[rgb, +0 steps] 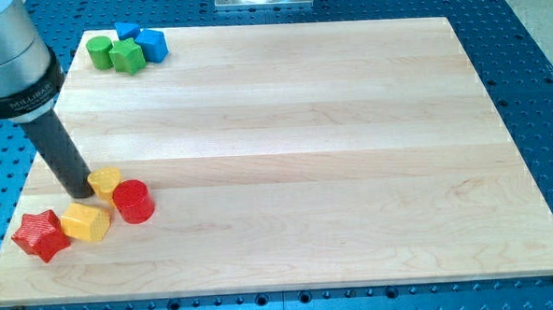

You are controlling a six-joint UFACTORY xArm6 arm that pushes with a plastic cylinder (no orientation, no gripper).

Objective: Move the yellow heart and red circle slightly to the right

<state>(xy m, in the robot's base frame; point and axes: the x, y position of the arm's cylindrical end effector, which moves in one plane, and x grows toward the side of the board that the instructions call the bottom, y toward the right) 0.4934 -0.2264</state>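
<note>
Dark rod: my tip (80,193) touches the yellow heart (105,182) at its 9 o'clock, gripping nothing. Red circle (134,200) touches the heart at 4 o'clock. Yellow block (85,222) and red star (41,235) lie at 7 o'clock on the tabletop (332,153).

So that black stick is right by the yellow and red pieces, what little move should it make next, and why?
Probably a short push toward the view's right. My tip sits against the left side of the yellow heart, and the red circle touches the heart's right side, so one small push should nudge both. The yellow block and red star lie below that path.
</note>
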